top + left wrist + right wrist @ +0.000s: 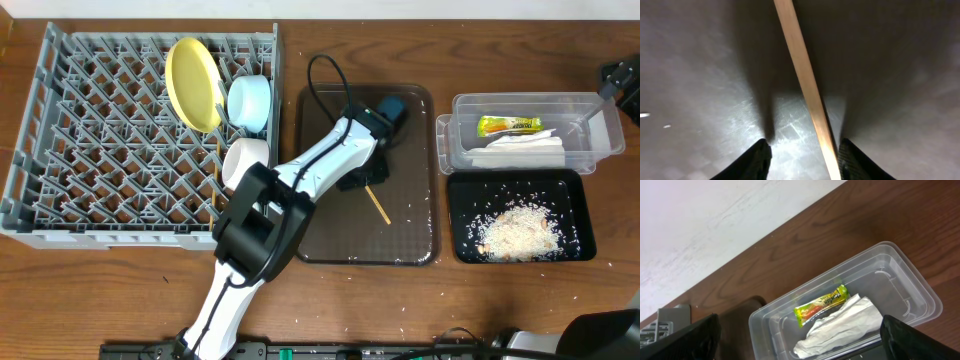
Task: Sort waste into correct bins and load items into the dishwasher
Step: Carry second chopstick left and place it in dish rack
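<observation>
A wooden chopstick [378, 206] lies on the dark brown tray [415, 240]. My left gripper [366, 180] is open and low over it. In the left wrist view the chopstick [805, 85] runs between the fingertips of that gripper [805, 150], close to the right finger. The grey dish rack [90, 150] holds the yellow plate [192, 82], the light blue bowl [250, 102], a white bowl [246, 158] and another chopstick [217, 170]. The clear tub [590, 150] holds the snack wrapper [820, 305] and the napkin [840, 327]. Rice scraps [518, 228] lie in the black tray [455, 190]. My right gripper [800, 332] is open and empty above the tub.
The right arm [620, 85] sits at the table's far right edge. A black cable [325, 70] loops over the brown tray's back. Loose rice grains [425, 205] are scattered on the brown tray and on the table in front.
</observation>
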You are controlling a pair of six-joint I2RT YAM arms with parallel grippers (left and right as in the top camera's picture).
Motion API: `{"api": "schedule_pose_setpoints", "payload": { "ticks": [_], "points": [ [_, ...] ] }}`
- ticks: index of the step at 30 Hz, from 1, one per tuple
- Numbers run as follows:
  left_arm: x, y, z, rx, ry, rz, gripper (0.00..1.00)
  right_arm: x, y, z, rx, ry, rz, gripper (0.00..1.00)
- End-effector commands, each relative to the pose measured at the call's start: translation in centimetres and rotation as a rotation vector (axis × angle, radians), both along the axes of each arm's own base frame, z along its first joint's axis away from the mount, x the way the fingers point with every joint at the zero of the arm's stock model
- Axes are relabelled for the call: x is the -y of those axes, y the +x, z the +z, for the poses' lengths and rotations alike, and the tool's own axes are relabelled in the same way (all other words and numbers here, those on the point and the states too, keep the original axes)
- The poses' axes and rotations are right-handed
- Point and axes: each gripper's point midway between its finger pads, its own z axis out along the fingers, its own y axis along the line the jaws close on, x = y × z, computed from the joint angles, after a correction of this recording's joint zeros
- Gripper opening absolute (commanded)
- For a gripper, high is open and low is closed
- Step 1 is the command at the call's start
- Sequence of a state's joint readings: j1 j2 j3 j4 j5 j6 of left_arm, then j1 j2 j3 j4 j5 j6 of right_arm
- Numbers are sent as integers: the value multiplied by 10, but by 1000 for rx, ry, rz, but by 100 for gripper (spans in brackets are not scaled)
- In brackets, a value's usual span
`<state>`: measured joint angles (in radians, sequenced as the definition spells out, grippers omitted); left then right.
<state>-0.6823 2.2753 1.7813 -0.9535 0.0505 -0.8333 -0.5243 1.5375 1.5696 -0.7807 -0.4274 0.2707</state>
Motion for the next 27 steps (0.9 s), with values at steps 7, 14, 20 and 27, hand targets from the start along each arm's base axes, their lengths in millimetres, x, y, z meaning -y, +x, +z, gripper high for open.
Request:
{"api": "schedule_pose_setpoints", "payload": {
  "ticks": [7,14,20,27],
  "points": [
    [-10,-6,-17,-89,4,18,10,1,-2,17,38,-13,-5,99],
    [-1,-2,13,-98,-74,-92,7,1,-2,17,38,-13,-5,99],
    [-44,14,116,68,26,-227,7,1,-2,17,38,-13,-5,99],
    [-137,17,226,310,328,-421,7,1,-2,17,38,-13,-5,99]
  ]
}}
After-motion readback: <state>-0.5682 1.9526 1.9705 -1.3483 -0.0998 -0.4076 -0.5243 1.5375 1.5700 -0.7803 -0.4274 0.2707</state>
